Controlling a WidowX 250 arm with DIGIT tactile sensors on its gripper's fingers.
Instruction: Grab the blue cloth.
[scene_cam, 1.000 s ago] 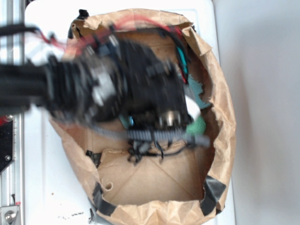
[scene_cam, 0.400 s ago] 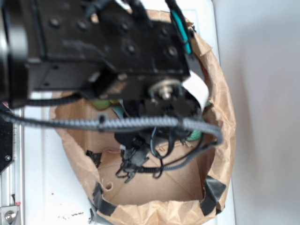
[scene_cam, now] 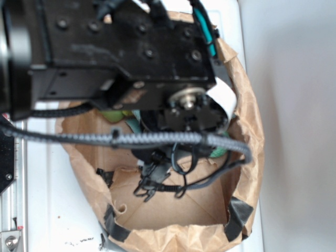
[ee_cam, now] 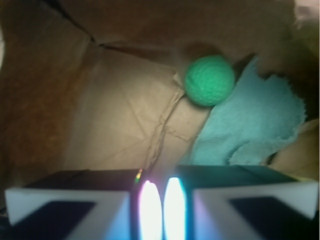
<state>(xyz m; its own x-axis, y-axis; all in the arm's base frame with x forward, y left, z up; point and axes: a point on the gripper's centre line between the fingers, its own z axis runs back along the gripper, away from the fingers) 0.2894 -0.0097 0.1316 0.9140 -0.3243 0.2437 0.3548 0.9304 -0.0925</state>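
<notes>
The blue cloth (ee_cam: 255,127) lies rumpled on the brown paper bag's (ee_cam: 100,115) floor, touching the green ball (ee_cam: 209,80) at its upper left. The gripper (ee_cam: 161,207) hangs above and apart from it, jaws drawn nearly together, holding nothing

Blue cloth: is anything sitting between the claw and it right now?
Nothing visible blocks it. In the wrist view the blue cloth lies ahead and right of the claw, with its near edge reaching the right finger in view. The green ball touches the cloth's far left edge, off the path.
</notes>
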